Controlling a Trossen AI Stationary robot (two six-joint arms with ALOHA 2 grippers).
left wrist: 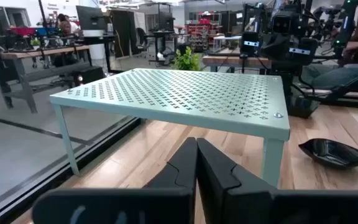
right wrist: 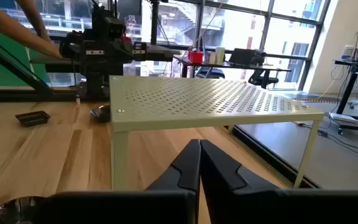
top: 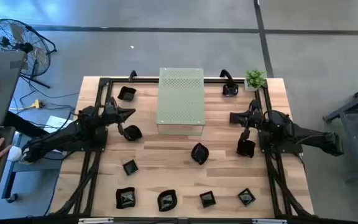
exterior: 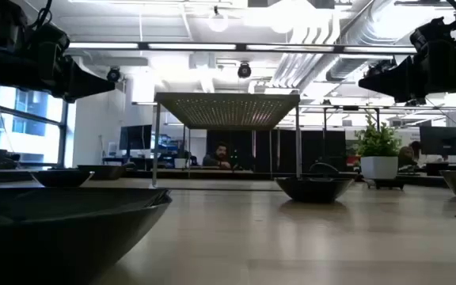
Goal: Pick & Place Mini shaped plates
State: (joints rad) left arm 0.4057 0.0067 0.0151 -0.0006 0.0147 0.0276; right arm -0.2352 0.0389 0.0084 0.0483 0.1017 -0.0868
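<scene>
Plates, tiny glossy black dishes of mixed shapes point(top: 167, 200), lie scattered over the pale wooden counter point(top: 222, 168), with a row of four along its near edge. Further in, one small dish point(top: 130, 167) and a rounded black dish point(top: 199, 153) sit in the open middle. Beyond these, the left claw point(top: 129, 114) hovers with fingers pressed together and empty, as the left wrist view shows; a dark dish point(top: 132, 132) lies just beside it, toward the near edge. The right claw point(top: 234, 117), likewise pinched closed and empty, hovers opposite, with a black dish point(top: 245, 148) near that arm. Between both claws stands the pale green perforated metal stand point(top: 180, 101). Farthest off are two more dishes and a small green potted plant point(top: 255, 79). Judgement: each arm's nearest dish lies nearward of its claw, so either must open and swing back.
</scene>
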